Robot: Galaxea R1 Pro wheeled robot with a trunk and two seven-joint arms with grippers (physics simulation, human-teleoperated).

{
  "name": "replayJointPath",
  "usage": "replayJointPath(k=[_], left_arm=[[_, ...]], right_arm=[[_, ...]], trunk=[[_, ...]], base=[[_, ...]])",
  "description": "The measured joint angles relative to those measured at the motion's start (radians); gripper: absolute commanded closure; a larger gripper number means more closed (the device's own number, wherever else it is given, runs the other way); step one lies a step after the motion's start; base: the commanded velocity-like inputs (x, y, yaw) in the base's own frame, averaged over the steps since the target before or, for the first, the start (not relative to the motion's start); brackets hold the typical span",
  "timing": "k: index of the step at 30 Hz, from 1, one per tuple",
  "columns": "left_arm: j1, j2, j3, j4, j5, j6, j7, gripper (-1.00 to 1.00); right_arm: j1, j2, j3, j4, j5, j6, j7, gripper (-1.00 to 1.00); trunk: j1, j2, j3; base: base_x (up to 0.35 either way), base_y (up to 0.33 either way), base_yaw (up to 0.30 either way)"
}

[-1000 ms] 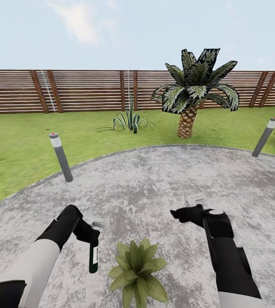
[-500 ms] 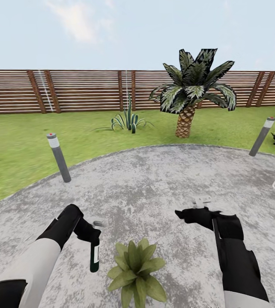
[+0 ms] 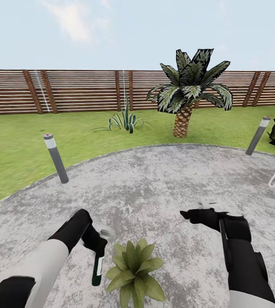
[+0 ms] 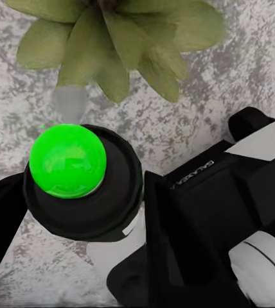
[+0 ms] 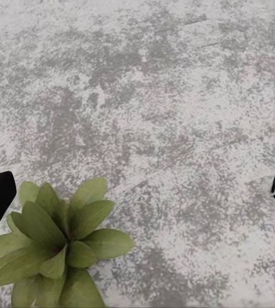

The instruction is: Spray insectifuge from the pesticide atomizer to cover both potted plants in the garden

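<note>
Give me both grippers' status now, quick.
Left gripper: shut on the spray bottle, beside the potted plant.
Right gripper: open, holding nothing, jaws spread wide over the paving.

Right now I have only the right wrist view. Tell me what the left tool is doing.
Observer: The left tool is shut on the pesticide atomizer, and the bottle hangs below it in the head view.
Operator: Give me its position.
Observer: It hangs just beside the potted plant, on the robot's left side of it, over the paving.
Operator: Report the button.
Observer: The left wrist view shows the round button bright green, with leaves just beyond.
</note>
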Motion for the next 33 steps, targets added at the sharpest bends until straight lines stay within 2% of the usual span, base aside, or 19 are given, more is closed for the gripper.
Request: replayJointPath(k=[2, 8, 21, 28, 31, 33], left_arm=[[-0.001, -0.021, -0.03, 0.021, -0.002, -0.001, 0.0, 1.0], [-0.002, -0.034, -0.05, 0.038, -0.006, -0.002, 0.0, 1.0], [-0.002, -0.02, -0.05, 0.042, -0.008, -0.002, 0.0, 1.0], [0.005, -0.003, -0.053, 0.045, -0.009, -0.002, 0.001, 1.0], [0.004, -0.002, -0.054, 0.082, -0.013, -0.003, 0.002, 1.0], [0.003, -0.001, -0.054, 0.103, -0.036, -0.004, 0.003, 1.0]], right_arm=[[0.0, -0.001, -0.002, -0.001, 0.0, 0.001, 0.001, -1.0], [0.0, -0.003, -0.004, -0.003, 0.0, 0.004, 0.002, -1.0], [0.0, -0.004, -0.002, -0.004, 0.002, 0.005, 0.002, -1.0], [0.0, -0.004, -0.002, -0.004, 0.003, 0.004, 0.002, -1.0], [0.0, -0.004, -0.003, -0.004, 0.003, 0.004, 0.002, -1.0], [0.0, -0.004, -0.003, -0.004, 0.004, 0.003, 0.002, -1.0]], trunk=[[0.0, 0.0, 0.0], [0.0, 0.0, 0.0], [0.0, 0.0, 0.0], [0.0, 0.0, 0.0], [0.0, 0.0, 0.0], [0.0, 0.0, 0.0]], base=[[0.0, 0.0, 0.0], [0.0, 0.0, -0.106], [0.0, 0.0, -0.249], [0.0, 0.0, -0.028], [0.0, 0.0, -0.003], [0.0, 0.0, -0.001]])
